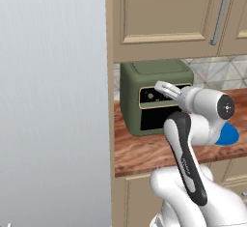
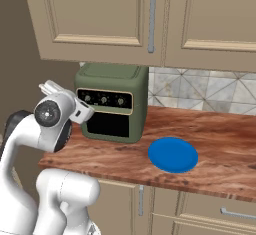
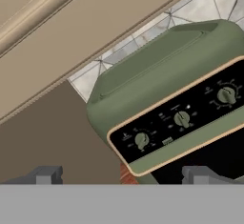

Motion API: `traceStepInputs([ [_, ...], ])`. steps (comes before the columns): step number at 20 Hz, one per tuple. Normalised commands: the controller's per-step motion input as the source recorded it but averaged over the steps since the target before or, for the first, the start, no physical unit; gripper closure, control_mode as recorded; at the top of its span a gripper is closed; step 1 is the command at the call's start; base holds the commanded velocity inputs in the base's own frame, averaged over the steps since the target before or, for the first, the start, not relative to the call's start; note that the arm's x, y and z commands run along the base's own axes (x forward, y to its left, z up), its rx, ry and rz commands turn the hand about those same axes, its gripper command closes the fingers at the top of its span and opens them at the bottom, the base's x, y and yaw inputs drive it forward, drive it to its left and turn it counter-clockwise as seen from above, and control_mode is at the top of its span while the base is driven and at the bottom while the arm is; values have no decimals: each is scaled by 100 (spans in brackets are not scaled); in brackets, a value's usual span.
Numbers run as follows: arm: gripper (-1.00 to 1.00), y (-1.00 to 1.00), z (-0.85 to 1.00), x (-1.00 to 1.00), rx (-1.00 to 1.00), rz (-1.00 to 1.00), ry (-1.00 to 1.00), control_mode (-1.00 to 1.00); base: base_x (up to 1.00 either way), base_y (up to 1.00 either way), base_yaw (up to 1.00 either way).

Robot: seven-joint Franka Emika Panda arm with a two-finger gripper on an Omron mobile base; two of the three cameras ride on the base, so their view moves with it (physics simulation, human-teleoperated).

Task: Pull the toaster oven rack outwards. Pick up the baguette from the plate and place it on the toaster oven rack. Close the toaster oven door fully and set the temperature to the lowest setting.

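Observation:
The olive-green toaster oven (image 2: 114, 81) stands on the wooden counter, and its control strip (image 3: 181, 120) carries three small knobs. The toaster oven door (image 2: 107, 125) with its dark window looks shut against the front, so the toaster oven rack is hidden behind it. To the oven's right lies the blue plate (image 2: 173, 155), its top bare; the baguette is out of view. My gripper (image 3: 123, 175) is open with nothing between its fingers. It hovers just in front of the oven's upper left corner (image 1: 169, 92), level with the knob strip (image 2: 86, 113).
Beige upper cabinets (image 2: 95, 14) with a long metal handle (image 2: 152, 19) hang low over the oven. A tall grey panel (image 1: 53, 100) walls off the left side. Tiled backsplash (image 2: 200, 91) runs behind the wooden counter (image 2: 215, 129), with drawers below.

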Motion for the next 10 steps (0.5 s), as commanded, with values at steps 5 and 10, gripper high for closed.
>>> traceStepInputs([
  [5, -100, 7, -18, 0, 7, 0, -8, -100, 0, 0, 0],
  [10, -100, 0, -27, 0, 6, -3, -7, -100, 0, 0, 0],
])
